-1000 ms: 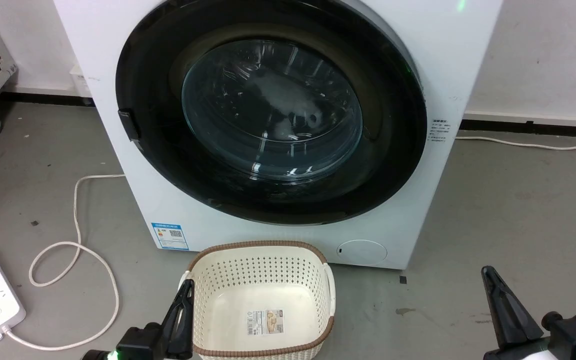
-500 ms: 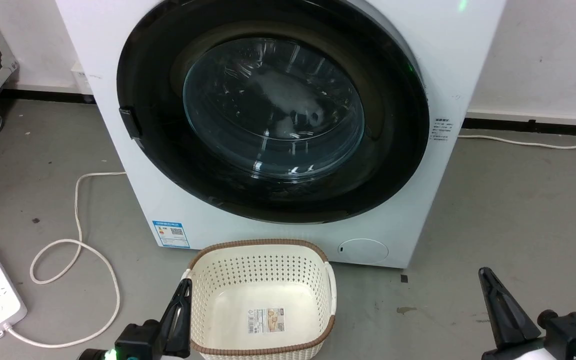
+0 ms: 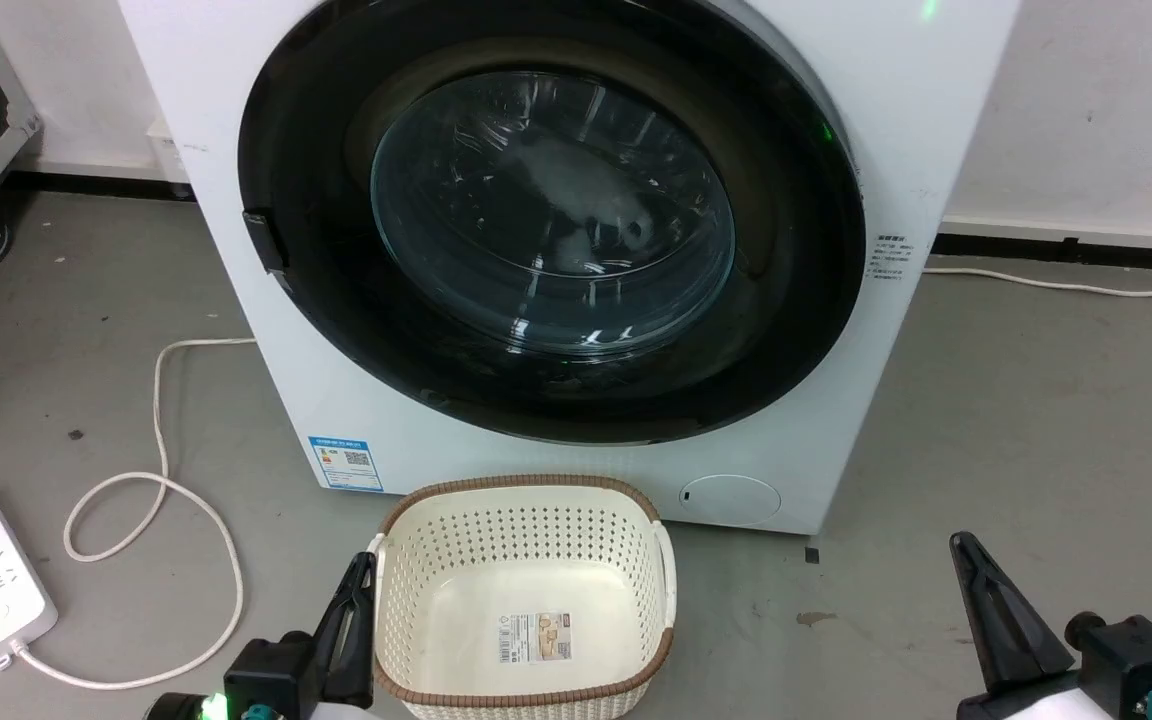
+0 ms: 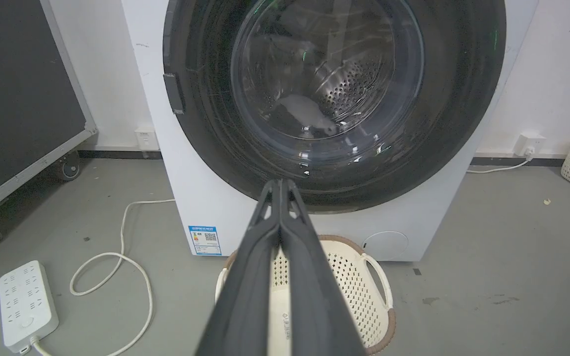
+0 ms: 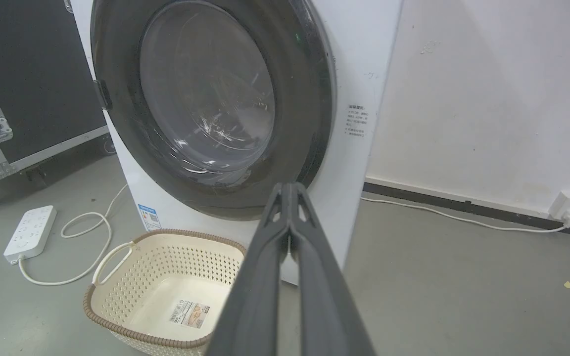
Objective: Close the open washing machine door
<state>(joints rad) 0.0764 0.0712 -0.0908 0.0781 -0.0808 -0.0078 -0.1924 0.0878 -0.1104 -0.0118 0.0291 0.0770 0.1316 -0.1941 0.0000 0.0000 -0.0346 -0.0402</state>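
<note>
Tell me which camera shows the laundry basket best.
The head view: nearly the whole basket shows from above, rim and floor, in front of the washing machine. In the left wrist view the shut left tool covers most of it; in the right wrist view the right tool hides one side.

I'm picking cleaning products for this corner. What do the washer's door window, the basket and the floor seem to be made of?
Door window: probably glass, clear and glossy; it carries sharp reflections and the drum shows through. Basket: moulded plastic, cream and matte, with punched holes and a brown woven-look rim. Floor: grey, dull and stained, perhaps concrete or a coating.
</note>
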